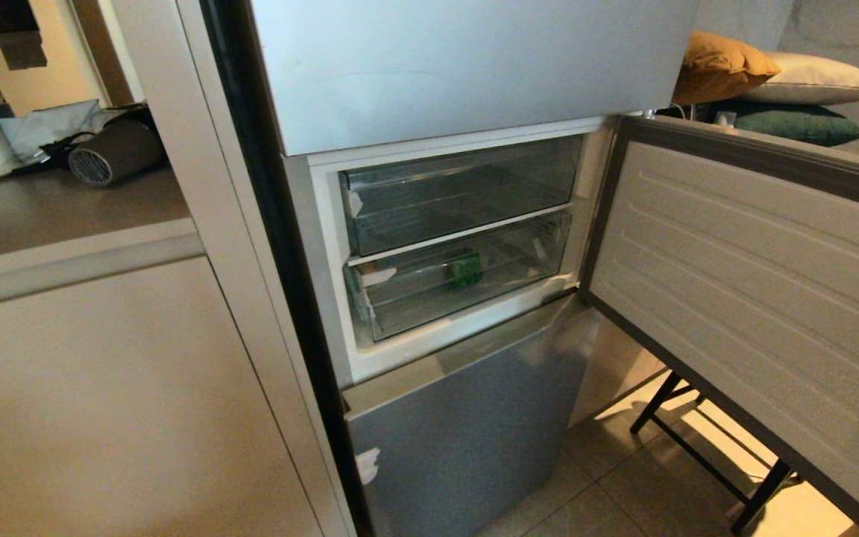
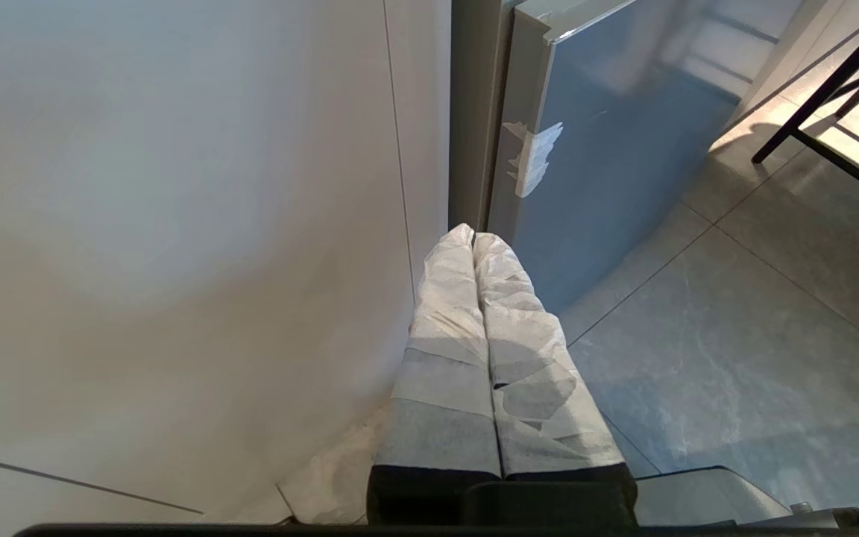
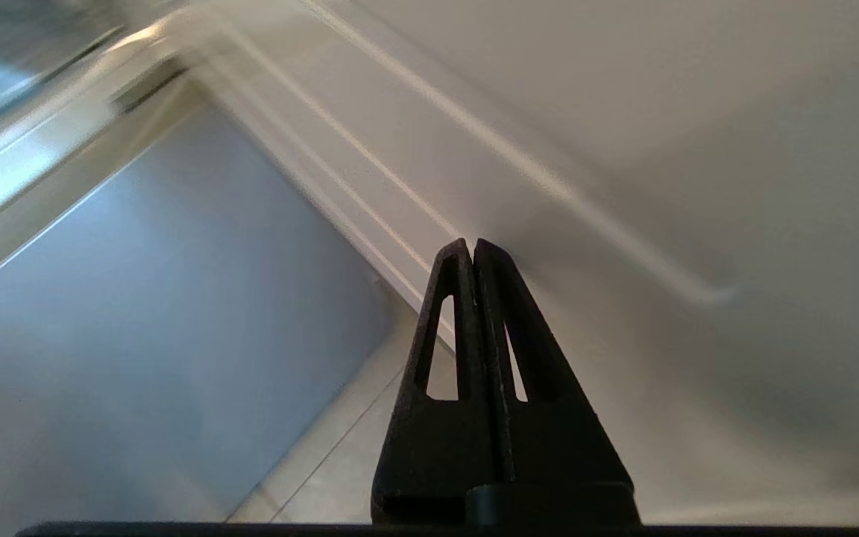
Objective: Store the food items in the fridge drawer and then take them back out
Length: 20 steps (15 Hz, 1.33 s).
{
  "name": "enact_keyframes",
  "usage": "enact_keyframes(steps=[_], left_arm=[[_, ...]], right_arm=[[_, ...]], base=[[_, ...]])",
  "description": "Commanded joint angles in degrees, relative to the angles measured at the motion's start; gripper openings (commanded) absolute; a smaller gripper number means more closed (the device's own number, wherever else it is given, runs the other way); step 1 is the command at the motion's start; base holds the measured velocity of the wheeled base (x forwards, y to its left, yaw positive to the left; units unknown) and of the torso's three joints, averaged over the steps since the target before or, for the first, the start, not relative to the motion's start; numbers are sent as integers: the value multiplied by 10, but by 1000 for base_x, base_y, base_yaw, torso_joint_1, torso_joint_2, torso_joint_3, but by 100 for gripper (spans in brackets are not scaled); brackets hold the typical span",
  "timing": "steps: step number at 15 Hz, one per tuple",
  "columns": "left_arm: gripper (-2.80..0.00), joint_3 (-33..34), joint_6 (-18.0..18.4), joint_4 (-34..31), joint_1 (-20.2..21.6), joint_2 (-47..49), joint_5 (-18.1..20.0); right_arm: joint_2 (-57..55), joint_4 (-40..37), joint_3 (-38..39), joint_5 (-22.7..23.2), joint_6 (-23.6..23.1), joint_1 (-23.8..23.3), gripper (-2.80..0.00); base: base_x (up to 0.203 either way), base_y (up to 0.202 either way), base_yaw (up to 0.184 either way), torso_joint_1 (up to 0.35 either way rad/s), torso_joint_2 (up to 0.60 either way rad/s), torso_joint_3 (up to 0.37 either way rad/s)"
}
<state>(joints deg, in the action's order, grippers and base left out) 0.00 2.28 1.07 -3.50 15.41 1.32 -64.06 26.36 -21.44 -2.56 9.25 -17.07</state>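
Observation:
The fridge drawer [image 1: 459, 280], the lower of two clear plastic bins, is pushed in just above the silver-grey lower panel [image 1: 467, 432]. A green lumpy item [image 1: 464, 268], which looks like the bell pepper, shows through its front. The potato is out of view. The middle fridge door [image 1: 757, 298] is swung open to the right. Neither gripper shows in the head view. My left gripper [image 2: 473, 237], with white-wrapped fingers, is shut and empty, low beside the lower panel [image 2: 623, 149]. My right gripper [image 3: 471, 245], with black fingers, is shut and empty, pointing at the open door's inner face [image 3: 698, 186].
Beige cabinet doors [image 1: 101, 410] flank the fridge on the left, under a counter holding a grey cylindrical appliance [image 1: 112, 149]. A black-legged stand [image 1: 698, 447] is on the tiled floor under the open door. Cushions [image 1: 720, 67] lie behind the door.

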Motion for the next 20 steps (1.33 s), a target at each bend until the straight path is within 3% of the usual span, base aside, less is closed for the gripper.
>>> enact_keyframes(steps=[1, 6, 11, 15, 17, 20], left_arm=[[-280, 6, 0, 0, 0, 3, 0], [-280, 6, 0, 0, 0, 3, 0], [-280, 6, 0, 1, 0, 3, 0], [-280, 6, 0, 1, 0, 3, 0], [-280, 6, 0, 0, 0, 3, 0], [-280, 6, 0, 0, 0, 3, 0]], right_arm=[[-13, 2, -1, 0, 0, -11, -280], [79, 2, 43, 29, -27, -6, -280], [248, -13, 140, 137, -71, -6, -280], [371, -89, 190, 172, -114, -5, -280], [421, -151, 194, 211, -122, -6, -280], [474, -218, 195, 221, -126, 2, -280]], base=[[0, 0, 0, 0, 0, 0], [0, 0, 0, 0, 0, 0], [0, 0, 0, 0, 0, 0], [0, 0, 0, 0, 0, 0], [0, 0, 0, 0, 0, 0], [0, 0, 0, 0, 0, 0]])
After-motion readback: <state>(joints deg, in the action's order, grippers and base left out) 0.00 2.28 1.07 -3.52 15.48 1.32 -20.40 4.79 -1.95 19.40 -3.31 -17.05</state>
